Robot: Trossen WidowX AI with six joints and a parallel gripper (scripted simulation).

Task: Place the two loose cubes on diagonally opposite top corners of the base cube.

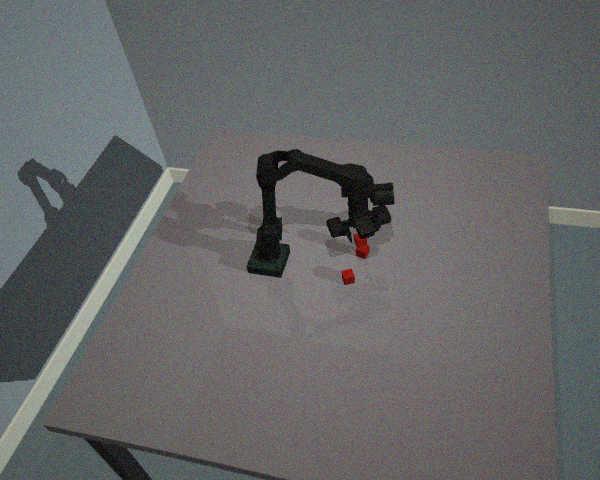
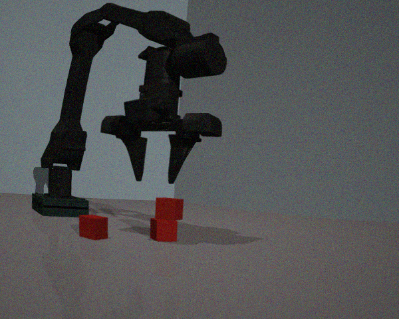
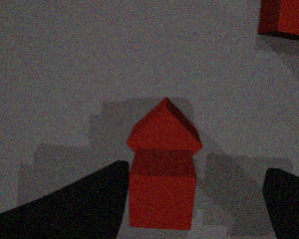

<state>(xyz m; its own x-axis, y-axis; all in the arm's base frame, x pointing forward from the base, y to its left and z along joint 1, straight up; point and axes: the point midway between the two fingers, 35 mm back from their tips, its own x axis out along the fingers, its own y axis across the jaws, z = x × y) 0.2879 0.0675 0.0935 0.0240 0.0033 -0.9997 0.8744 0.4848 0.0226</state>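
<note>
The red base cube (image 1: 363, 252) (image 2: 163, 230) stands on the table. A second red cube (image 1: 358, 238) (image 2: 169, 208) rests on top of it, shifted toward one side and overhanging a little. In the wrist view this upper cube (image 3: 161, 193) lies between the two dark fingers, and the base cube (image 3: 164, 131) shows as a diamond beyond it. My gripper (image 1: 353, 233) (image 2: 154, 179) is open and hangs a short way above the upper cube, clear of it. The other loose red cube (image 1: 348, 276) (image 2: 93, 226) (image 3: 285, 6) sits alone on the table.
The arm's green mount (image 1: 268, 263) (image 2: 60, 205) stands left of the cubes. A white skirting board runs along the foot of the wall beyond the table's left edge. Walls rise behind the table.
</note>
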